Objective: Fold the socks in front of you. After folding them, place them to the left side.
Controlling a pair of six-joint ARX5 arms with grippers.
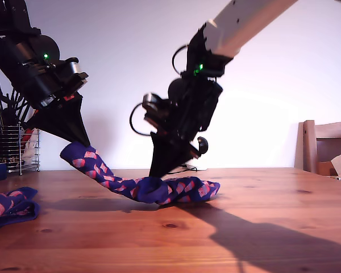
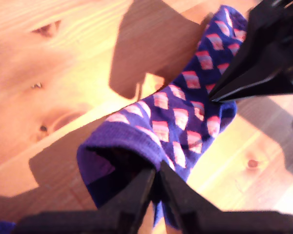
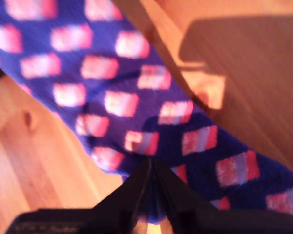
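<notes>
My first end effector [image 2: 156, 190]: pinched narrow on the cuff of the patterned sock [image 1: 182, 189], holding that end raised off the tabletop [image 1: 261, 227] toward the exterior view's left. My second end effector [image 3: 151, 175]: closed thin on the same sock about midway, pressing down where the fabric meets the wood. Toe end flat just beyond, toward the exterior view's right.

Probably mid-fold. Carry the cuff over the pinned middle toward the toe, hold the pin firm so the knit does not drag, and line up the edges before letting go.

Second sock [image 1: 8, 207] bunched at the near left edge of the exterior view, well apart.

Far left in that view, a wire basket [image 1: 17, 149] with dark upright utensils; other contents too small to tell.
</notes>
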